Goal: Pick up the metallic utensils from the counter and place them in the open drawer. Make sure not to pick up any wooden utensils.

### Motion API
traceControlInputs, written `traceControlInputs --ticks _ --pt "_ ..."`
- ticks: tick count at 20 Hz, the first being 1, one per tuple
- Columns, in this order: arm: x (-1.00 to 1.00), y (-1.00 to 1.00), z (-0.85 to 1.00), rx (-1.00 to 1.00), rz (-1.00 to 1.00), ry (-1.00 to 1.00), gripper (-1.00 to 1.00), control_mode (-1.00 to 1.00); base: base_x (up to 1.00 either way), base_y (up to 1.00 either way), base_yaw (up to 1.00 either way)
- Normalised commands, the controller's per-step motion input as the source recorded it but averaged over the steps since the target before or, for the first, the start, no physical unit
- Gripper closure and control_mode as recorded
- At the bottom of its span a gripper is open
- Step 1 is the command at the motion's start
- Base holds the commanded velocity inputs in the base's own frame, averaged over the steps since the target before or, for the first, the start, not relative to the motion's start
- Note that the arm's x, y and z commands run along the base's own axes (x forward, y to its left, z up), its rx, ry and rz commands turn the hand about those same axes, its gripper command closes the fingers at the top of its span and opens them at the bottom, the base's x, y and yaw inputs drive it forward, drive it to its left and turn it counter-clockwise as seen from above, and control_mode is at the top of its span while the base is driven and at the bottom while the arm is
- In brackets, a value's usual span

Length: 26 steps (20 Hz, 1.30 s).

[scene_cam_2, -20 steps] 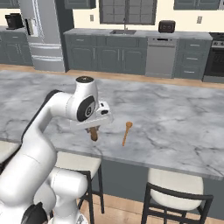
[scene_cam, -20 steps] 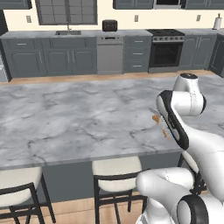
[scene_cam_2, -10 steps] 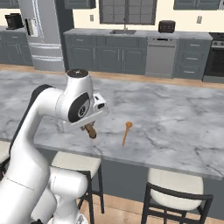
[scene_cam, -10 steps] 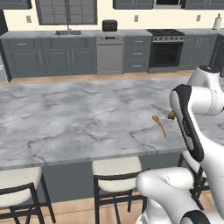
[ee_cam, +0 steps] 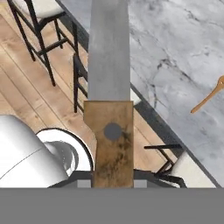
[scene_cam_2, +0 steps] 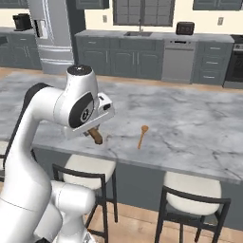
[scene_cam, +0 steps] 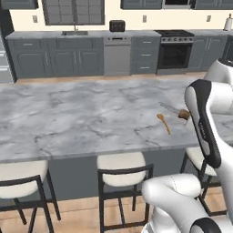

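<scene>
- One metallic utensil, a knife (ee_cam: 109, 52) with a grey blade and a brown handle, is up off the counter (scene_cam: 91, 118) and carried by its handle. In the hand view the blade runs straight away from the hand.
- The gripper (scene_cam_2: 95, 134) is clamped on that brown handle, its jaws part-way apart with the handle between them.
- Over the last second the arm has swung the knife sideways. In the left base view the hand has gone from just above the wooden spoon (scene_cam: 164, 123) to the right of it, out toward the counter's end. The room behind has shifted slightly, so the arm has moved, and the base too.
- The wooden spoon lies flat on the marble where it lay before, untouched and now apart from the knife. That suits the task, which leaves it alone.
- Past the blade, the hand view looks over the counter's near edge at a stool (ee_cam: 35, 8) and the plank floor below. The knife hangs near that edge rather than over the middle of the slab.
- The pick-up of this utensil looks done, and I judge the carry to the open drawer to be under way. Where the drawer lies I cannot tell, so the release is still ahead.
</scene>
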Motion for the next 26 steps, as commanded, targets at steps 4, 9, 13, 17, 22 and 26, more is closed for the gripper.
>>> traceControlInputs --ticks 4,9,13,17,22,26 --pt "0.00 0.00 0.00 0.00 0.00 0.00 1.00 1.00 -1.00 0.61 0.04" --pt "0.00 0.00 0.00 0.00 0.00 0.00 1.00 1.00 -0.57 1.00 0.06" --pt "0.00 0.00 0.00 0.00 0.00 0.00 1.00 1.00 -0.05 1.00 0.00" --pt "0.00 0.00 0.00 0.00 0.00 0.00 1.00 1.00 0.00 1.00 -0.02" --pt "0.00 0.00 0.00 0.00 0.00 0.00 1.00 1.00 0.00 1.00 0.00" --pt "0.00 0.00 0.00 0.00 0.00 0.00 1.00 1.00 0.01 1.00 0.00"
